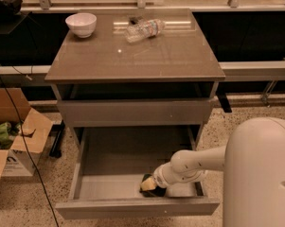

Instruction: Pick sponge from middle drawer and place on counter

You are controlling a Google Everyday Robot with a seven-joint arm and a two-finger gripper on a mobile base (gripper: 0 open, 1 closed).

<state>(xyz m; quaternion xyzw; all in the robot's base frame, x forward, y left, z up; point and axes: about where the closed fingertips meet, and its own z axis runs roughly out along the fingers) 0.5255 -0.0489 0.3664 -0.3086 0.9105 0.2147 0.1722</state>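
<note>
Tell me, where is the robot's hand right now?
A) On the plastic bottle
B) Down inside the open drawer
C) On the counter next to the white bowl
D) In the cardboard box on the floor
B: the gripper is low inside the pulled-out middle drawer, near its front right, at the sponge. The bowl and bottle sit far above on the counter.

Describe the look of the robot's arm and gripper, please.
The arm is smooth, rounded and creamy white, with bulbous joints. No cables show on it, only small dark marks. The gripper, down in the middle drawer, looks creamy white too.
</note>
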